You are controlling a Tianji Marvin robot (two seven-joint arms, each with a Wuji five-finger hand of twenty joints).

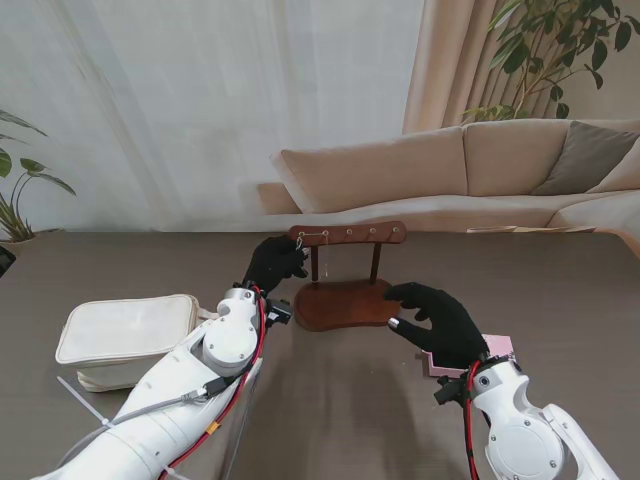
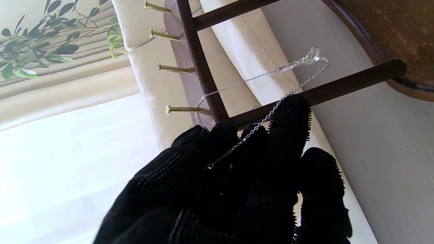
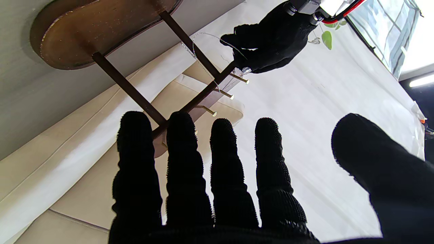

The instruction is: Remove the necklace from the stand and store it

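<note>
One wooden stand [image 1: 345, 290] is on the surface [image 1: 350, 400], with two upright posts and one top bar carrying a row of brass pegs [image 2: 179, 109]; four pegs show in the left wrist view. One thin silver necklace [image 2: 271, 73] hangs over the second peg from the bar's left end. The left hand [image 1: 275, 262] is at this end, its fingers [image 2: 288, 115] closed on the chain. The right hand [image 1: 440, 318] hovers near the right edge of the stand's base, fingers [image 3: 223, 159] spread and holding nothing. One cream pouch [image 1: 125, 335] lies at the left, and one pink box [image 1: 495, 352] sits partly hidden beside the right hand.
</note>
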